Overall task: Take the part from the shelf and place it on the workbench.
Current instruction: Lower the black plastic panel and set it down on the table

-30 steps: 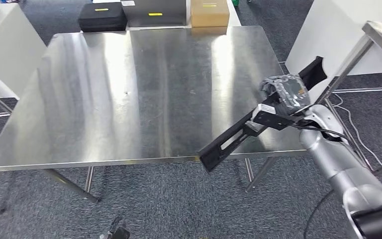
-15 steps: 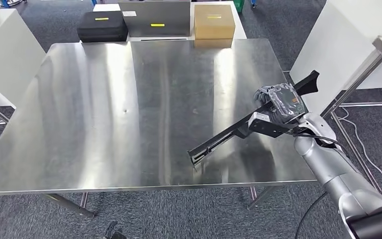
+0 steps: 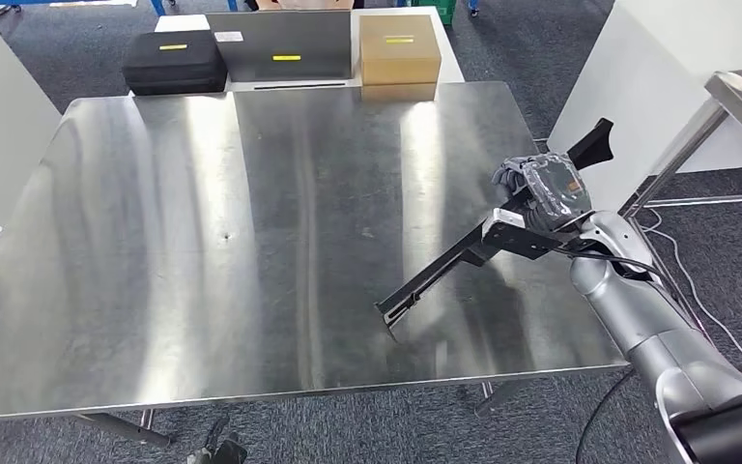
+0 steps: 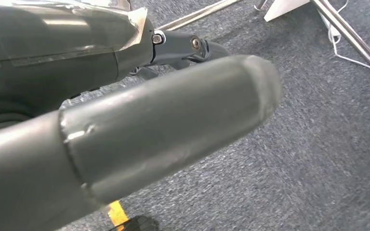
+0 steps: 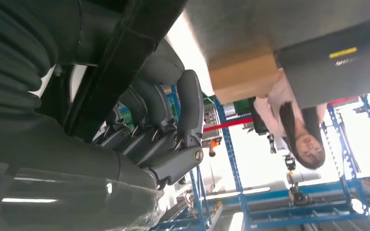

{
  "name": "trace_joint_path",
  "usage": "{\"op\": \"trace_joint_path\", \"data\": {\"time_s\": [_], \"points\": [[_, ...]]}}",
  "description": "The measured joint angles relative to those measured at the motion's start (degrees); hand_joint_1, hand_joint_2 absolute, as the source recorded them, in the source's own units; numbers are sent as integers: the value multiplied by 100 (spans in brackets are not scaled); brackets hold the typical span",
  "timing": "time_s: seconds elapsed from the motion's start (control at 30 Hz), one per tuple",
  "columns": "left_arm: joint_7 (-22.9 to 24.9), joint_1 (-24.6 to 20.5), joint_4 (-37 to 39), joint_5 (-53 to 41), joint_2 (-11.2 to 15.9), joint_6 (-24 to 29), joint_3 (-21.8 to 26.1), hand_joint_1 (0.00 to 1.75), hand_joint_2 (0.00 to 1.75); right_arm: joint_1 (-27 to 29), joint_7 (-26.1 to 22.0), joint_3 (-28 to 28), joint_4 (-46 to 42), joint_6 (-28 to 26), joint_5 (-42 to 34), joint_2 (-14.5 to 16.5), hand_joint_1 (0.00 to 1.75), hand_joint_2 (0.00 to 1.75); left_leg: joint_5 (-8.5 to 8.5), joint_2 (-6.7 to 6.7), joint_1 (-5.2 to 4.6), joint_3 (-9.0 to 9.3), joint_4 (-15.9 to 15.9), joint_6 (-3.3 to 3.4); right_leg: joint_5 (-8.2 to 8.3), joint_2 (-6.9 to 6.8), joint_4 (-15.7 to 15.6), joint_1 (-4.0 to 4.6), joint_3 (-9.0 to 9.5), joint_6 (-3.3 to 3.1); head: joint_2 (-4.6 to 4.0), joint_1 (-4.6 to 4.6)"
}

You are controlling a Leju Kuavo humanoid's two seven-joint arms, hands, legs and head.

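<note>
part (image 3: 464,256) gripped in right robot hand (image 3: 539,198), over workbench (image 3: 203,242)

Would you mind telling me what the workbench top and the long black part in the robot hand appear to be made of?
The silver workbench top looks like brushed stainless steel: it shows streaky reflections and bright glare bands. The long black slotted part, held by the right robot hand, has a matte, non-reflective finish; it is probably painted or anodised metal, though plastic cannot be ruled out.

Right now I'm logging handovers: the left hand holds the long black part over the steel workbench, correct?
Not quite. In the head view the right hand holds the long black part, its low end near the steel workbench. The rest stands.
</note>
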Motion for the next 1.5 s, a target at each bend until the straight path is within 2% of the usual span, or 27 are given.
{"op": "trace_joint_path", "data": {"time_s": [0.1,0.2,0.37,0.4,0.5,0.57,0.87,1.27,1.5], "points": [[-104,-25,-5,63,-42,172,4,0,0,-33,-87,15,7,16,-11,45,152,175,38,-27,-47,19,3,20,-32,-14,27,36,-9,-55,0,4],[-109,-35,-28,76,-56,279,6,0,0,-37,-196,62,7,34,-23,107,152,175,29,-69,-98,21,5,62,-32,-49,-3,18,12,-56,0,5],[-110,-41,-82,67,-76,389,5,0,0,-46,-265,155,8,131,-125,221,152,175,21,-80,-125,20,7,121,-28,-63,-36,4,33,-48,0,7],[-110,-41,-89,63,-76,403,5,0,0,-57,-267,170,13,135,-137,245,152,175,21,-79,-132,20,7,130,-26,-63,-37,-2,33,-30,0,5],[-110,-41,-95,41,-75,446,4,0,0,-133,-267,209,65,113,-147,339,152,175,23,-77,-146,20,9,146,-25,-63,-41,-21,32,77,0,4],[-110,-39,-96,32,-75,465,4,0,0,-184,-297,233,116,85,-144,406,152,175,26,-77,-147,21,10,150,-26,-63,-42,-25,32,107,0,3],[-110,-11,-138,-2,-67,497,2,0,0,-204,-628,420,348,-41,-172,739,152,175,29,-73,-131,27,10,151,-26,-62,-25,-7,27,110,0,3],[-110,99,-149,-26,-28,525,1,0,0,-178,-392,650,679,-484,-98,973,152,175,29,-71,-130,27,9,150,-28,-61,-20,-6,26,107,0,4],[-110,100,-147,-93,0,479,-23,0,0,-83,-416,990,543,-525,114,1309,152,175,29,-68,-127,29,9,150,-28,-60,-18,-4,21,107,0,2]]}}
